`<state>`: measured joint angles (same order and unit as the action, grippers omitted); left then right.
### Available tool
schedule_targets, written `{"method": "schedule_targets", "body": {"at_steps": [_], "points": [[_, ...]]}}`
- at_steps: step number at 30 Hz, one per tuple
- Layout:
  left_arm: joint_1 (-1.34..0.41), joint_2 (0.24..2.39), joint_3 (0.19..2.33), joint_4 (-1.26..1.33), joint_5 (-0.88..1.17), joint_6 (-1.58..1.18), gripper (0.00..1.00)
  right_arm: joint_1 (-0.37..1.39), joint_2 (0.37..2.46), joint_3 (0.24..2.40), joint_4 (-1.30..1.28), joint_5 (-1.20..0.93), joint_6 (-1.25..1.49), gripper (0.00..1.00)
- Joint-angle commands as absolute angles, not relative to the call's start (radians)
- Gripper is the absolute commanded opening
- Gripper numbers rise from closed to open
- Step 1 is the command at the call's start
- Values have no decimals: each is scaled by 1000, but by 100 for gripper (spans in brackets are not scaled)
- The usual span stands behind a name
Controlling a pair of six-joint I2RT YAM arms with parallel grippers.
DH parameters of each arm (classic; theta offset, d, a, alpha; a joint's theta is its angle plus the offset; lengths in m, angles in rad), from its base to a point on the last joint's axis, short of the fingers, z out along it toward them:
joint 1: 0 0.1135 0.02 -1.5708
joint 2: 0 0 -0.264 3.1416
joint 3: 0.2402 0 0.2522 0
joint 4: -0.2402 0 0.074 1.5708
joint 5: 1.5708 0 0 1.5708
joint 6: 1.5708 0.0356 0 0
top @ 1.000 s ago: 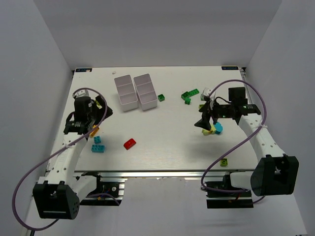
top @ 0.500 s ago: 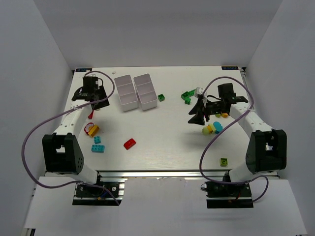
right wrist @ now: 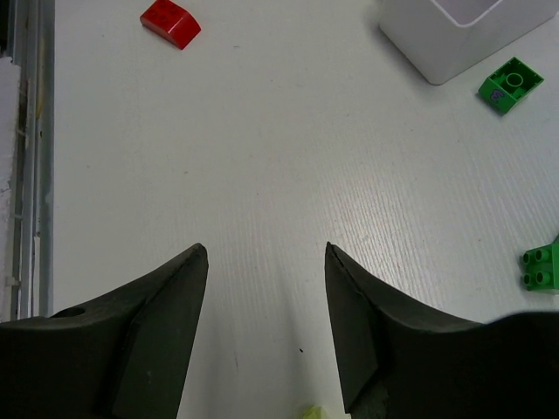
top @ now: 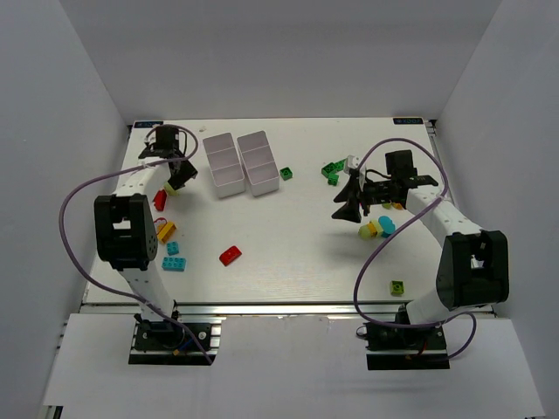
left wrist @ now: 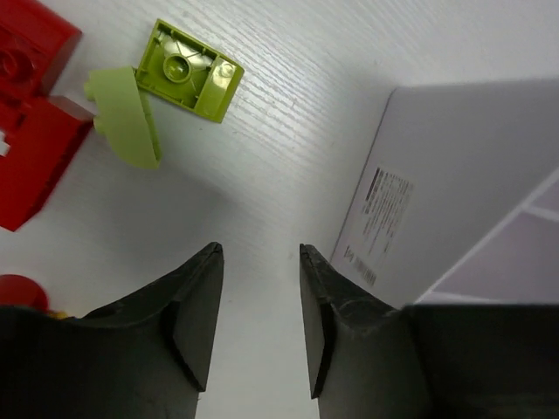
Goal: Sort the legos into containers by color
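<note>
My left gripper (top: 181, 179) hovers at the back left, just left of the two white containers (top: 223, 166), (top: 259, 163). Its jaws (left wrist: 259, 253) are open over bare table, with the left container's wall (left wrist: 454, 192) beside them. Two lime legos (left wrist: 188, 80), (left wrist: 127, 118) and red legos (left wrist: 31, 131) lie just ahead of it. My right gripper (top: 343, 205) stands open (right wrist: 265, 249) over bare table, holding nothing. A red lego (top: 231, 255), cyan legos (top: 173, 262), dark green legos (top: 334, 168) and a lime and cyan cluster (top: 377, 229) lie scattered.
An orange and yellow piece (top: 166, 230) lies near the left edge. A green brick (top: 286, 173) sits just right of the containers. One lime brick (top: 397, 286) lies near the front edge on the right. Each arm's purple cable loops over its side of the table.
The left arm swung from the front left to the back, beside the containers, and its jaws narrowed. The right gripper shifted slightly left and back, and its jaws narrowed a little.
</note>
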<state>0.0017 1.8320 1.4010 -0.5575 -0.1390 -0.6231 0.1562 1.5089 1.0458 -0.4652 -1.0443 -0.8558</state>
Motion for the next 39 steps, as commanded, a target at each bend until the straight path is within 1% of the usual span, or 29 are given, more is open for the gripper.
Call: {"method": "schedule_targets", "body": {"at_steps": [1,2,3,7,9,13,22,25,30,34,37,39], "points": [[38,1874,1459,-551,-162,-863,58,160,1482,1045,-416,-1023,-831,62],[41,1884,1466,-557,-170,-864,58,160,1482,1045,-416,-1020,-831,63],[44,1891,1474,-554,-182,-900,63,160,1483,1045,-417,-1014,-834,63],[60,1931,1500,-558,-235,-960,72,160,1494,1051,-420,-1005,-844,64],[71,1948,1508,-554,-267,-986,73,160,1503,1060,-428,-1005,-851,64],[86,2022,1540,-535,-261,-1026,75,158,1534,1092,-452,-999,-879,65],[84,2121,1644,-529,-239,-1062,74,143,1554,1109,-474,-996,-894,65],[86,2112,1622,-513,-221,-1063,73,141,1552,1100,-466,-989,-893,65],[90,2109,1592,-515,-248,-1051,72,138,1555,1092,-451,-999,-877,65],[103,2124,1597,-509,-262,-1054,68,140,1569,1106,-480,-1002,-905,65],[106,2170,1655,-561,-284,-1032,64,137,1577,1123,-509,-1003,-930,65],[109,2192,1709,-601,-301,-1014,59,137,1569,1121,-508,-1003,-933,64]]}}
